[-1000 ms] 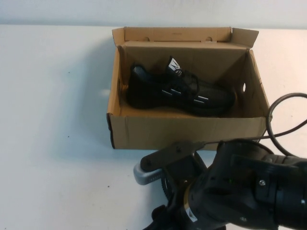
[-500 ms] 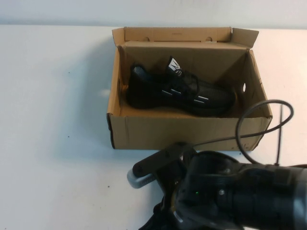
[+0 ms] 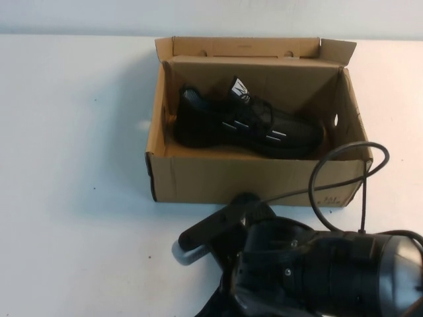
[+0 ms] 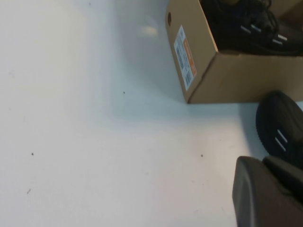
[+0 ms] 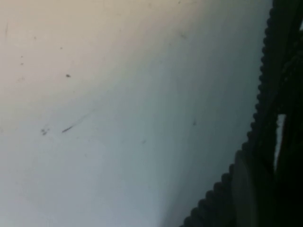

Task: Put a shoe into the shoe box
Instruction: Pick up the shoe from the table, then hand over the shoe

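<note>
A raised camera looks down across the white table (image 3: 73, 132) at the shoe box (image 3: 258, 178); the left wrist camera, low and close, shares its corner (upper right); the right wrist camera faces bare tabletop.

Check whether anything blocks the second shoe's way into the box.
Only the shoe box's near wall; lid open, first shoe lies inside. Left gripper away from second shoe, right gripper at it before the box.
</note>
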